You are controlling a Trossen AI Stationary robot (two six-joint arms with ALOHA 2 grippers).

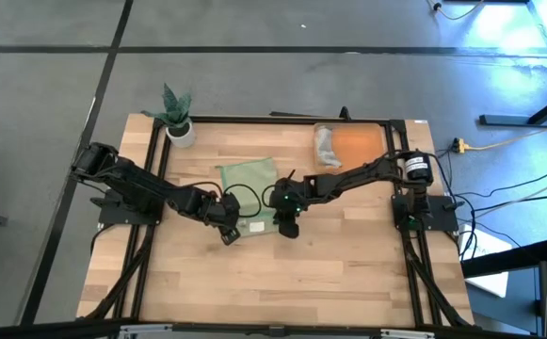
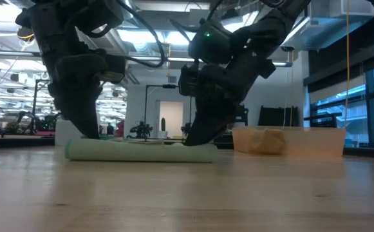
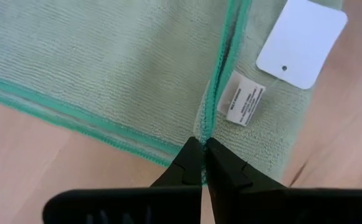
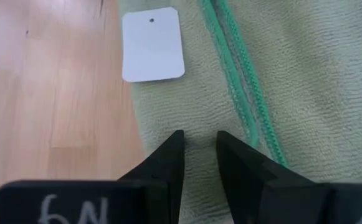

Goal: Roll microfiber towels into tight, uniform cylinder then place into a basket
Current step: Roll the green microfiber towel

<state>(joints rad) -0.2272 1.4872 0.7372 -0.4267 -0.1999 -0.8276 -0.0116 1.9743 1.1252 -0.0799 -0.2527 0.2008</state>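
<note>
The green towel (image 1: 249,184) lies on the wooden table (image 1: 282,273) near its middle, partly flat and partly turned over on itself along the edge nearest the two grippers. Seen from the low view it is a long, low roll (image 2: 141,151) whose long axis runs across the table from the left arm's side toward the right arm's side, lying flat on the wood. Its darker green hem (image 3: 75,118) shows along the border, and a white hang tag (image 3: 302,40) and a small sewn label (image 3: 244,99) sit at the folded corner.

The left gripper (image 3: 200,146) is at the folded edge of the green towel, on the side away from the basket, fingers pressed fully together with the tips right at the hem; whether any cloth is pinched between them cannot be told. The right gripper (image 4: 199,140) is down on the same towel, on the side toward the basket, its fingers a little apart with their tips resting on the pile beside the doubled hem (image 4: 243,74); it grasps nothing that can be seen.

The orange basket (image 1: 362,146) stands beyond the green towel, at the table's far edge on the right arm's side. The grey towel (image 1: 326,146) lies bunched in its end nearer the green towel. A small white plant pot (image 1: 180,132) stands at the far corner on the left arm's side, well apart from the towel.
</note>
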